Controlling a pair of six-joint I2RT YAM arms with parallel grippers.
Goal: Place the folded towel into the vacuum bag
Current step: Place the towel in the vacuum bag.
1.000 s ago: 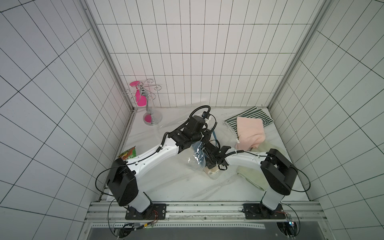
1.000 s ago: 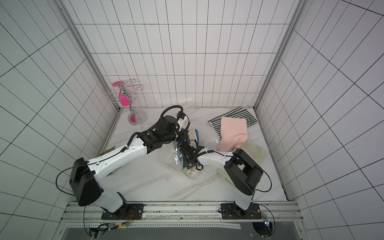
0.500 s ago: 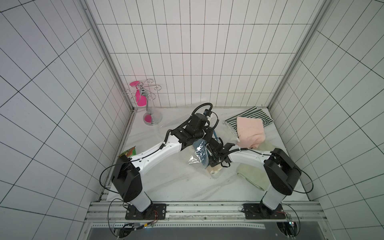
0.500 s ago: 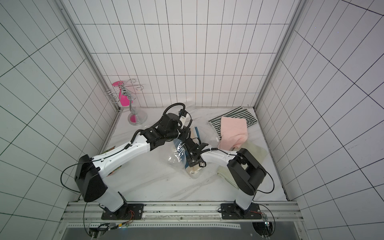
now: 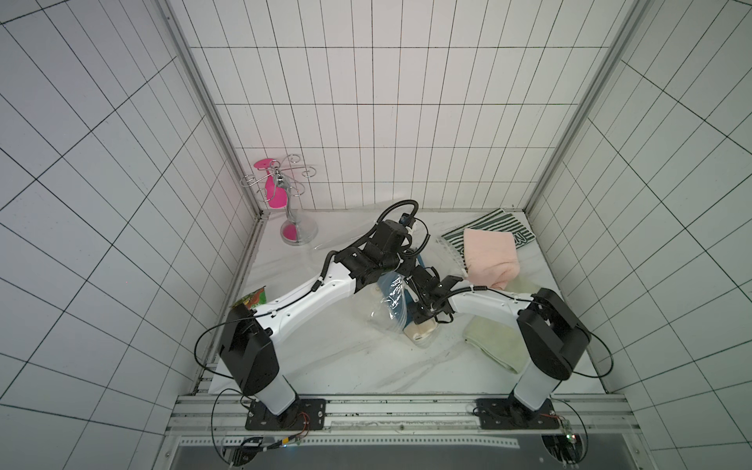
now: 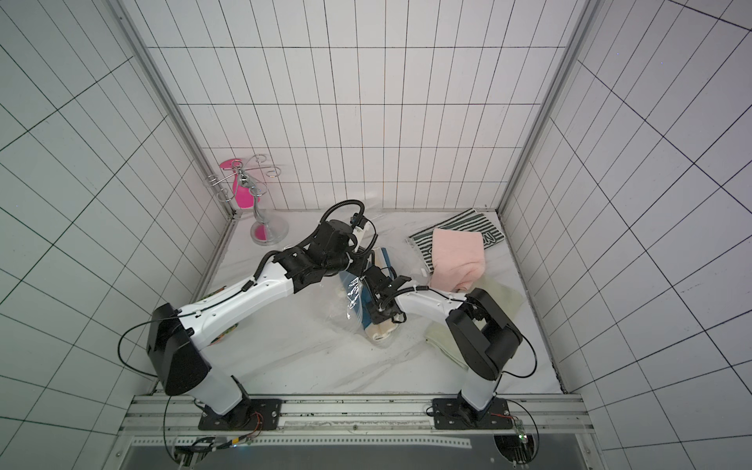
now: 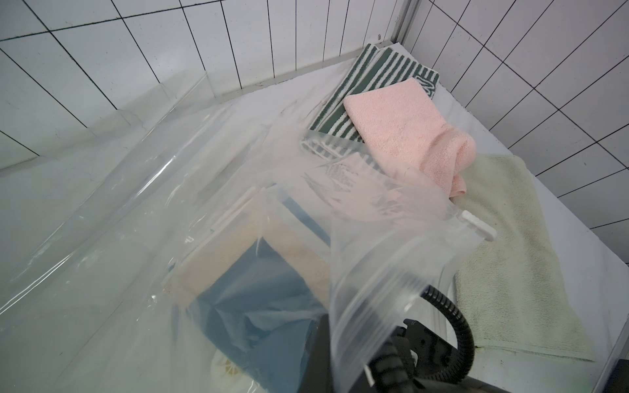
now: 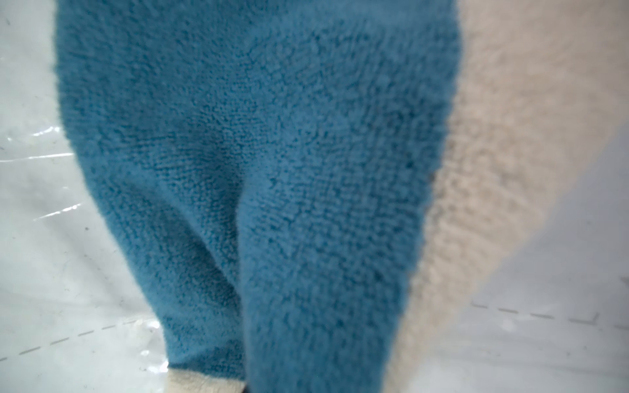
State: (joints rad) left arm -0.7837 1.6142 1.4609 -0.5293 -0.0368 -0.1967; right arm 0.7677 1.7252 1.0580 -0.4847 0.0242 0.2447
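The folded towel (image 5: 408,303), blue with cream edges, lies partly inside the vacuum bag (image 5: 384,313), a clear crinkly sheet at mid-table. Its cream end (image 6: 380,331) shows through the plastic. My right gripper (image 5: 422,314) reaches into the bag's mouth and is shut on the towel; blue pile (image 8: 272,170) fills the right wrist view and hides the jaws. My left gripper (image 5: 401,272) is shut on the bag's zip edge (image 7: 371,299) and holds it raised. The white slider clip (image 7: 478,226) and round valve (image 7: 226,369) appear in the left wrist view.
A pink towel (image 5: 490,256) lies on a green-striped one (image 5: 494,228) at the back right. A pale green towel (image 5: 494,342) lies under my right arm. A metal stand with a pink piece (image 5: 295,219) occupies the back left corner, and a snack packet (image 5: 252,299) lies by the left wall.
Both arms have shifted a little toward the back wall. The raised bag edge and the towel moved with them.
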